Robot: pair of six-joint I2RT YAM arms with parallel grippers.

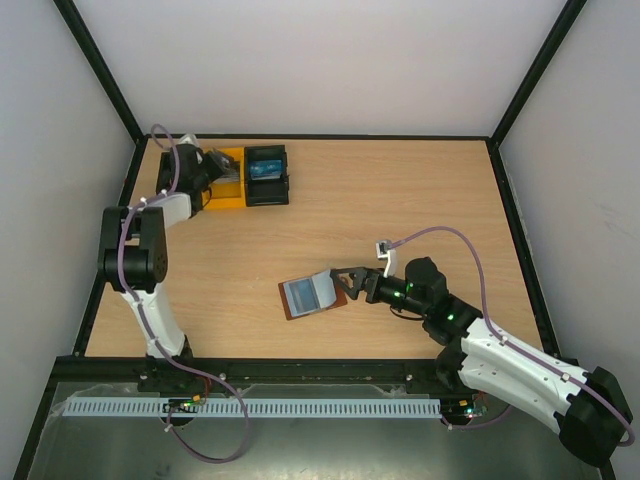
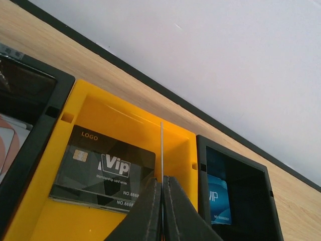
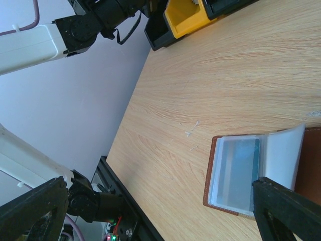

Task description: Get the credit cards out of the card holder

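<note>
Left gripper (image 2: 161, 182) pinching thin card (image 2: 161, 145), edge-on, above yellow bin (image 2: 125, 113), far left. Black cards (image 2: 100, 168) flat inside. Right gripper (image 1: 345, 283) spread; card holder (image 1: 312, 295) lies open just left of it, mid-table.

Brown card holder (image 1: 308, 296) lies open just before the right tool (image 1: 343, 284) — black cards (image 2: 100, 170) flat beyond the left tool (image 2: 162, 182), blue card (image 2: 219, 198) to its right, thin card (image 2: 162, 150) pinched edge-on.

More than three cards are seen, among them black cards (image 2: 100, 170), one blue card (image 2: 219, 198) and one edge-on card (image 2: 161, 150). One wallet (image 1: 305, 295) is seen. Three bins are grouped at the worktop's (image 1: 400, 200) eleven o'clock: one yellow bin (image 2: 100, 108), a black bin (image 2: 50, 108) at its nine o'clock and a second black bin (image 2: 266, 175) at its three o'clock. Two claws are counted: the left claw (image 2: 161, 179) and the right claw (image 1: 347, 283).
</note>
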